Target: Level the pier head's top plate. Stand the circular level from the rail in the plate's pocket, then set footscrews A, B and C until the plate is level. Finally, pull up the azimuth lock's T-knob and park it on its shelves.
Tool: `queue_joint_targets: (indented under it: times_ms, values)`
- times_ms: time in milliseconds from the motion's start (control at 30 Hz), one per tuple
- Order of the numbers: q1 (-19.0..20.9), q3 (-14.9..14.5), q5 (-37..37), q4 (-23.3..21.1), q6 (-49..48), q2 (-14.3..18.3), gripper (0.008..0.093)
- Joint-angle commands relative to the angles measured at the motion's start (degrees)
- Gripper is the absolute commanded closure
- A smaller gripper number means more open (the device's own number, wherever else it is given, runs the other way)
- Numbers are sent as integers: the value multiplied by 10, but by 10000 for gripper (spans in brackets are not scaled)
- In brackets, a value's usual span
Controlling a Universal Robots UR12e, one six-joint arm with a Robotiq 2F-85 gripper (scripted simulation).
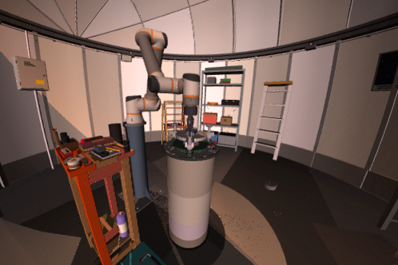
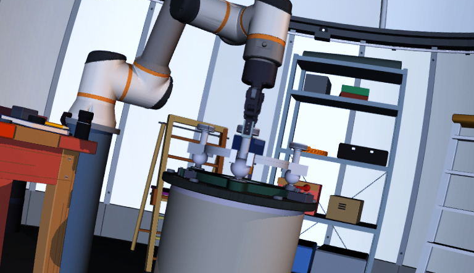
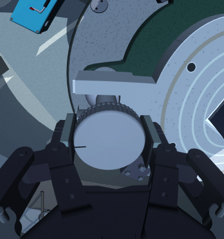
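The top plate [image 3: 177, 92] of the pier head, pale grey with ring markings, sits on three footscrews above the dark green base on the pier column [image 1: 190, 191]. The knurled knob of the nearest footscrew [image 3: 109, 139] is held across its rim by my gripper [image 3: 109, 144], which has closed on it from above; a short black index line marks its flat top. In the second side camera the gripper [image 2: 247, 130] stands straight down on this middle footscrew [image 2: 241, 151], with two other footscrews to the left [image 2: 202, 144] and right [image 2: 297, 161]. A dark blue block [image 3: 222, 119] sits at the plate's centre.
Behind the pier stand a metal shelf unit [image 1: 222, 105] with boxes, a small wooden rack [image 1: 172, 119] and a white ladder [image 1: 274, 117]. An orange tool cart [image 1: 94, 191] stands to the left beside the robot's blue pedestal [image 1: 138, 163]. A blue case [image 3: 33, 14] lies on the floor.
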Motion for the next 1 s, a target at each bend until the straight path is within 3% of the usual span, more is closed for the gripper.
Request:
queue_joint_targets:
  times_ms: [0, 700, 967]
  values:
    - [0, 0, 0, 0, 0, 0, 519]
    - [0, 0, 0, 0, 0, 0, 934]
    - [0, 0, 0, 0, 0, 0, 934]
